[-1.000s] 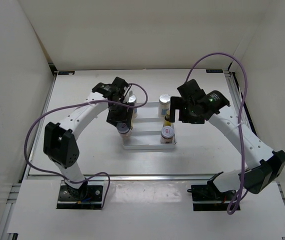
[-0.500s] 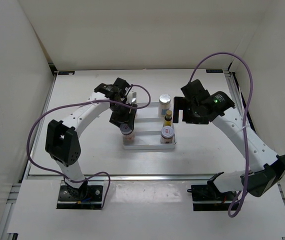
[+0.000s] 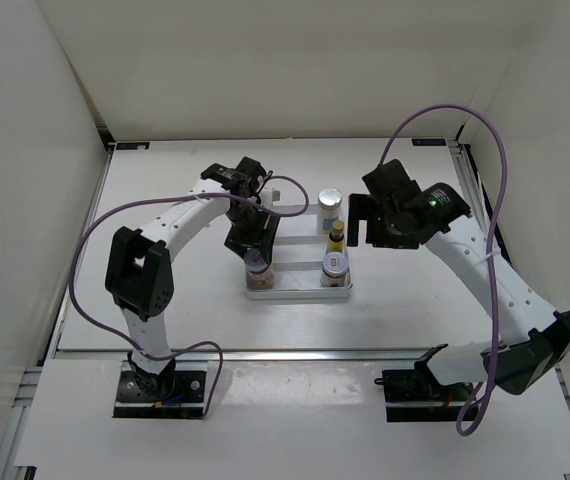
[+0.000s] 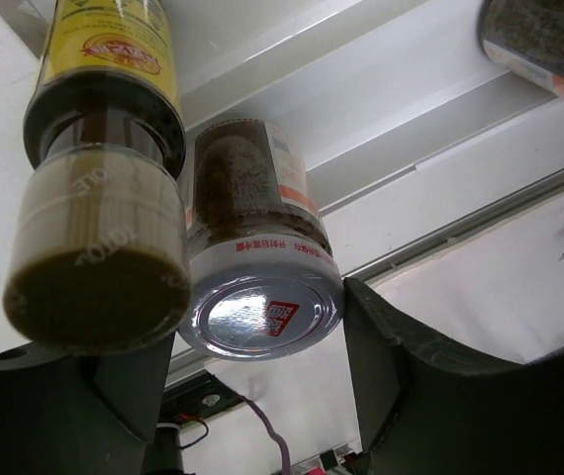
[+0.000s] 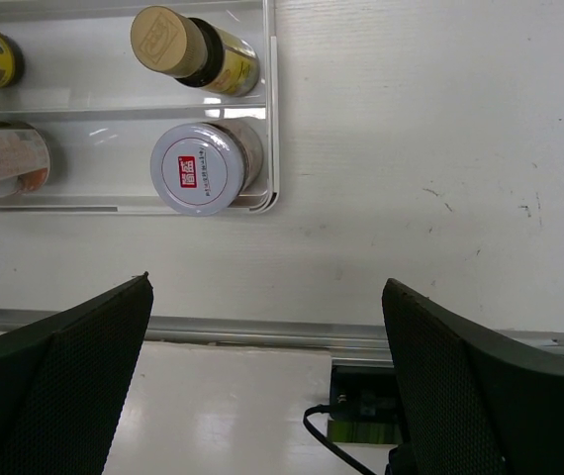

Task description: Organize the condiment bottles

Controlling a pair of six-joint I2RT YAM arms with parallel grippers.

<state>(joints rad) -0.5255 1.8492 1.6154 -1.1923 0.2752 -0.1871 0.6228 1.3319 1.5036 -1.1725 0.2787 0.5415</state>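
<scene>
Count of what we can see: 2 squat jars, 2 amber bottles and 1 white bottle with a silver cap. All are in the white ridged tray (image 3: 295, 276), in two columns. Jars are in the near row, amber in the middle row, white in the far row. The far-left slot is under the left arm, so we can't tell what's in it.

Right column, all upright: white bottle (image 3: 329, 203), right amber bottle (image 3: 337, 234), right jar (image 3: 335, 265). Left column: left jar (image 3: 256, 263), with the left amber bottle (image 4: 104, 198) just beside it.

Left gripper (image 4: 257, 317): down over the left jar, one finger on each side of the lid and close to both edges. One finger is partly hidden behind the amber bottle's cap. We can't tell whether it's pinching the jar or only straddling it.

Right gripper (image 5: 267, 282): fingers spread wide with nothing between them, above the bare table (image 5: 440, 148) near the tray's near-right corner.

Labels:
- **Jar lids:** both are silver with a red square mark carrying white characters, too small for us to read.
- **Left jar:** a line of red print runs round the white band under the lid, unreadable, and the body label is orange-red.
- **Amber bottles:** yellow label with ornate red lettering, unreadable.
- **Right amber bottle cap:** tan from above, with an embossed logo we can't make out.
</scene>
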